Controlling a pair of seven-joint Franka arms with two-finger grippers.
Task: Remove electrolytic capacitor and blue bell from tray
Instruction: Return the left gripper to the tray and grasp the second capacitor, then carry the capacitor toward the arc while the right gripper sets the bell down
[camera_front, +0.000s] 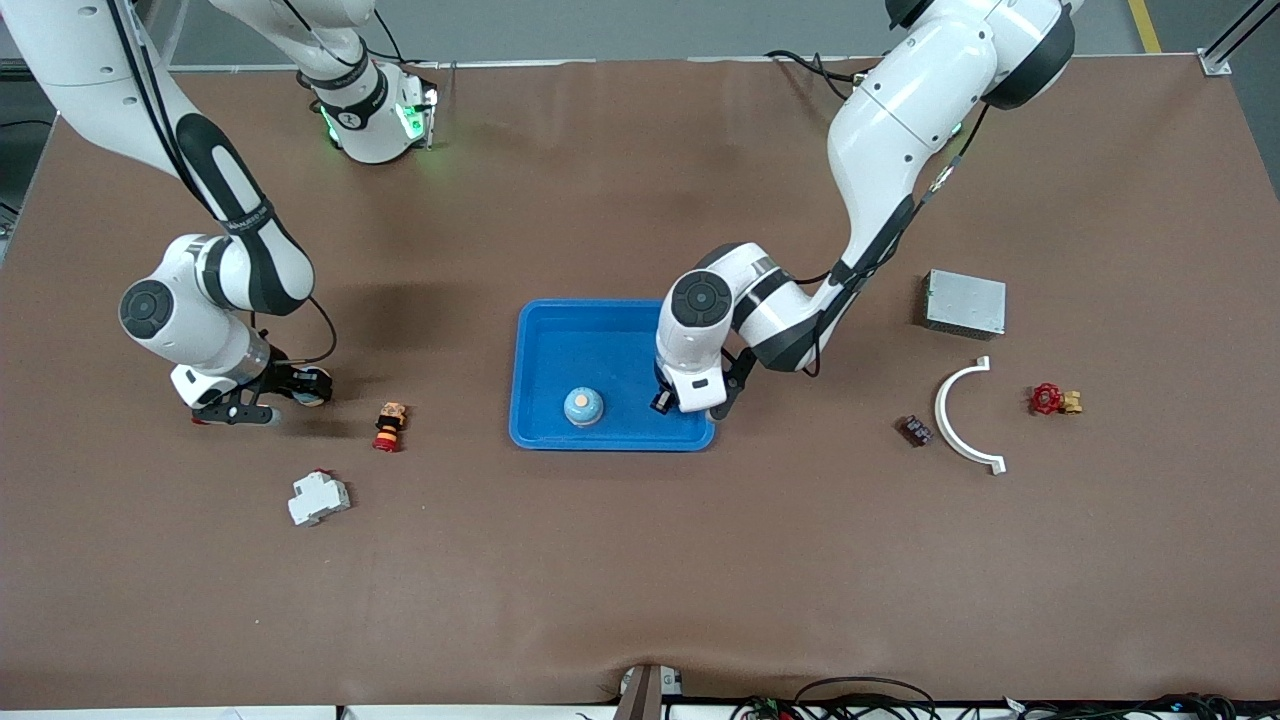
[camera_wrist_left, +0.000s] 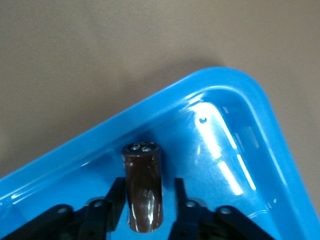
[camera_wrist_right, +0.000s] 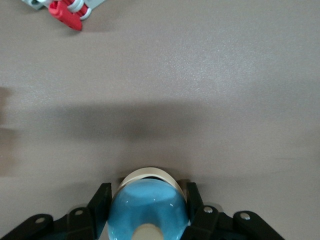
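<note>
A blue tray (camera_front: 570, 340) lies mid-table, and a blue bell (camera_front: 583, 405) with a cream button rests in it. My left gripper (camera_front: 675, 403) reaches down into the tray's corner toward the left arm's end. In the left wrist view the dark brown capacitor (camera_wrist_left: 143, 190) sits between the open fingers of the left gripper (camera_wrist_left: 149, 184), over the tray floor beside the rim (camera_wrist_left: 250, 100). One finger is against it and a gap shows at the other. My right gripper (camera_wrist_right: 148, 187) is shut on a second blue bell (camera_wrist_right: 147, 207), low over the bare mat toward the right arm's end (camera_front: 316, 387).
A red and orange push-button (camera_front: 390, 427) and a white breaker (camera_front: 318, 497) lie near the right gripper. Toward the left arm's end lie a grey metal box (camera_front: 964, 303), a white curved piece (camera_front: 997, 463), a small dark part (camera_front: 915, 430) and a red valve (camera_front: 1050, 400).
</note>
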